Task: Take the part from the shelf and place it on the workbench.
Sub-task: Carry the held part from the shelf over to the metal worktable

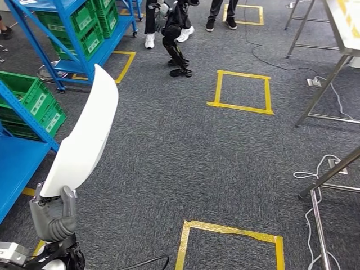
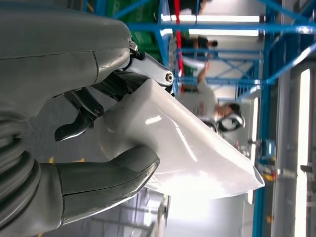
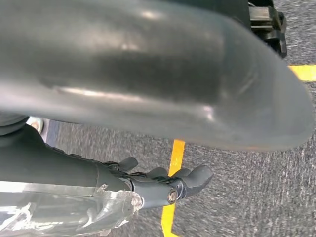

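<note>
Currently held item: white curved part (image 1: 85, 135), a long glossy panel rising up and to the right from the left hand (image 1: 53, 216).
Left hand: grips the part's lower end; in the left wrist view the thick grey thumb (image 2: 108, 180) presses one face of the part (image 2: 178, 143) and dark fingers (image 2: 80, 121) lie against the other.
Right hand: seen in the right wrist view (image 3: 164, 185), dark fingers lying close together over the carpet; whether it is closed or holds anything, cannot tell.
Part location: in the air above the grey carpet (image 1: 178, 146), just beside the blue shelf (image 1: 21, 152), well apart from the worktop (image 1: 346, 28) at upper right.
Shelving: blue shelf at left carrying green crates (image 1: 36, 101); second blue shelf (image 1: 72, 62) further back, also with green crates (image 1: 91, 28).
Floor markings: yellow tape squares (image 1: 242, 90) on the carpet.
Cabling: white cable (image 1: 318, 174) near the metal legs at right.
Persons: legs and shoes (image 1: 149, 39) at the top edge.
Other robot: dark legs (image 1: 176, 53) beside them.
</note>
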`<state>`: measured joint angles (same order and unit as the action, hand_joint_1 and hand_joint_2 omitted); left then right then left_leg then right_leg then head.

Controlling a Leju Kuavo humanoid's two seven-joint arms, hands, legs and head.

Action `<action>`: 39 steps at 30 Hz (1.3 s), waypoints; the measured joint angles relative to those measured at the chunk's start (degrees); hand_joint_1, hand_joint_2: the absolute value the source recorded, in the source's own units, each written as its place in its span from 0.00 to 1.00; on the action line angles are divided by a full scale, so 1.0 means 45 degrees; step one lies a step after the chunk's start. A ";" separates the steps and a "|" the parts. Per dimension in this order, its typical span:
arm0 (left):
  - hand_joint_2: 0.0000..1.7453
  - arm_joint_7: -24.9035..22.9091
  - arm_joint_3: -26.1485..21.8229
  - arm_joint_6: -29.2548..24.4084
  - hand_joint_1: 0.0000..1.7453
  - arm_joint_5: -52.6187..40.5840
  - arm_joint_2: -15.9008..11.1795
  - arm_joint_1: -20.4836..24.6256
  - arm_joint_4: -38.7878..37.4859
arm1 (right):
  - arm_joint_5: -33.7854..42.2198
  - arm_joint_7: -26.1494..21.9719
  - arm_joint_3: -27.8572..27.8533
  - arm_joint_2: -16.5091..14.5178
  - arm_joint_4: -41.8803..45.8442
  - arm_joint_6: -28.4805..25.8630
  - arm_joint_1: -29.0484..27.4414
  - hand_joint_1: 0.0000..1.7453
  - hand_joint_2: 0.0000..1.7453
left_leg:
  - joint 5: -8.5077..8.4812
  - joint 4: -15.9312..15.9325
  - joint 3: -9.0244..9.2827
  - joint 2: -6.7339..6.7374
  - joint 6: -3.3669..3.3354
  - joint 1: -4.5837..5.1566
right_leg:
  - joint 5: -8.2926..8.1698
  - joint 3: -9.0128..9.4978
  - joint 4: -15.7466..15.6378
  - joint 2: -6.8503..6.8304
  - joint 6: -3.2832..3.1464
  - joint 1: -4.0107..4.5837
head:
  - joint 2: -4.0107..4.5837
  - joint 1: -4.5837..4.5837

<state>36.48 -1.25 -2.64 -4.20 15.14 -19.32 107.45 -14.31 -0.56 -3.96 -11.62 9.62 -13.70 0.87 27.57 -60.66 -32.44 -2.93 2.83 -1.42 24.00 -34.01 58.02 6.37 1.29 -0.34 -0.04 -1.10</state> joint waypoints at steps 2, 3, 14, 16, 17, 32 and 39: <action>1.00 0.0015 0.0001 0.0180 1.00 -0.0073 -0.0047 -0.0061 -0.0001 | -0.0022 0.0018 0.0000 0.0002 0.0000 0.0007 0.0005 0.00 0.00 | -0.0099 0.0706 0.0300 -0.0390 -0.0092 -0.0036 | -0.0005 -0.0156 0.0096 0.0289 0.0170 -0.0017 | 0.0000 -0.0012; 1.00 0.0023 0.0001 0.0265 1.00 -0.0063 -0.0073 -0.0099 -0.0001 | -0.0033 0.0039 0.0000 0.0002 -0.0001 0.0009 -0.0017 0.00 0.00 | -0.0077 0.0742 0.0308 -0.0307 -0.0209 -0.0004 | -0.0031 -0.0240 0.0089 0.0421 0.0250 -0.0043 | 0.0000 -0.0008; 1.00 0.0038 -0.0111 0.0611 1.00 0.0020 -0.0240 -0.0326 0.0000 | -0.0059 0.0079 0.0000 0.0002 -0.0004 0.0085 -0.0038 0.00 0.00 | 0.0006 0.0767 0.0454 0.1552 -0.0657 0.0222 | 0.0803 -0.0992 0.1993 -0.1663 0.0378 0.0037 | 0.0000 0.0166; 1.00 0.0039 -0.0115 0.0622 1.00 0.0020 -0.0259 -0.0326 0.0000 | -0.0059 0.0074 0.0000 0.0002 -0.0001 0.0086 -0.0025 0.00 0.00 | 0.0094 0.0764 0.0567 0.1776 -0.0538 0.0274 | 0.0332 -0.0168 0.0573 -0.2087 0.0261 0.0107 | 0.0000 0.0158; 1.00 0.0039 -0.0117 0.0626 1.00 0.0020 -0.0267 -0.0325 0.0000 | -0.0059 0.0073 0.0000 0.0002 0.0000 0.0089 -0.0029 0.00 0.00 | 0.0113 0.0773 0.0604 0.1867 -0.0471 0.0293 | 0.0275 -0.0019 0.0295 -0.2181 0.0195 0.0149 | 0.0000 0.0154; 1.00 0.0042 -0.0282 0.0956 1.00 0.0034 -0.0330 -0.0417 0.0011 | -0.0059 0.0058 0.0000 0.0002 0.0000 0.0094 0.0021 0.00 0.00 | -0.0108 0.0515 0.0184 -0.0577 -0.0032 -0.0049 | 0.0085 -0.0165 0.0210 0.0302 0.0037 0.0017 | 0.0000 0.0006; 1.00 0.0042 -0.0482 0.1213 1.00 0.0013 -0.0300 -0.0538 0.0069 | -0.0072 0.0022 0.0000 0.0005 0.0000 0.0185 -0.0017 0.00 0.00 | -0.0048 0.0742 0.0340 0.0450 -0.0608 0.0061 | 0.1193 -0.1381 0.2252 -0.1062 0.0428 0.0043 | 0.0000 0.0201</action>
<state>36.68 -3.42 2.82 -4.14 13.79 -21.74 107.76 -14.63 -0.46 -3.96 -11.60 9.62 -12.87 0.80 27.35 -57.32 -30.92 -0.91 0.10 -1.15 29.37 -40.22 68.15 1.59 3.22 -0.15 -0.04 -0.20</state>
